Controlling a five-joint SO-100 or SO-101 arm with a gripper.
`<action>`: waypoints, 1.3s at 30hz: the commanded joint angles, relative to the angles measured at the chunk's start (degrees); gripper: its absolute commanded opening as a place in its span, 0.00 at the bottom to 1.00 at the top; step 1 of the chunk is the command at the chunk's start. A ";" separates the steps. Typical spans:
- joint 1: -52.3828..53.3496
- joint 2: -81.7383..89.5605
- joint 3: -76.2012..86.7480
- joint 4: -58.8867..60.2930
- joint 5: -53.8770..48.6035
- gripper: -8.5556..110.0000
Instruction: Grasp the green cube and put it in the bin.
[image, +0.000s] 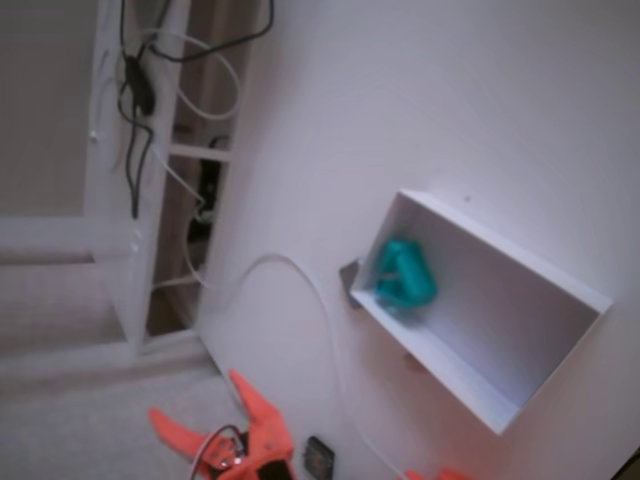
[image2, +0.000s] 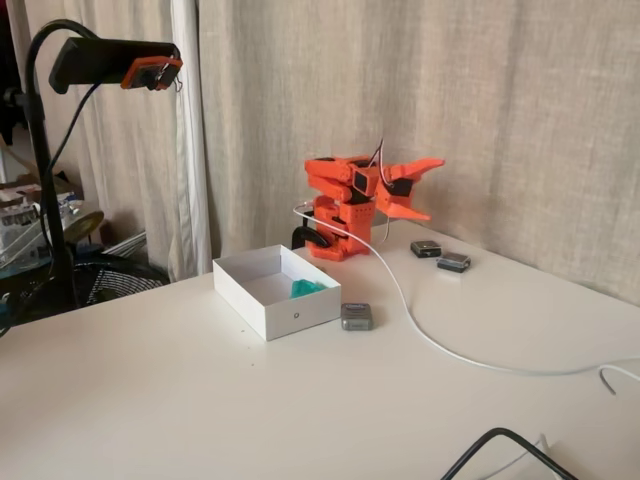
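The green cube lies inside the bin, against its left end wall in a fixed view. The other fixed view shows the green cube as a teal patch on the floor of the white bin. My orange arm is folded up at the back of the table, well behind the bin. The gripper is open with nothing between its jaws, pointing right. Its orange fingers show at the bottom edge of a fixed view, apart from the bin.
A grey rounded block sits against the bin's right corner. Two small dark blocks lie right of the arm base. A white cable runs across the table. A camera stand rises at the left; curtains hang behind.
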 joint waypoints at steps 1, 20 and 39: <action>-0.44 3.43 0.00 6.24 1.14 0.40; -2.90 3.43 -2.55 35.33 0.88 0.20; -3.43 3.43 -3.08 36.91 -0.18 0.00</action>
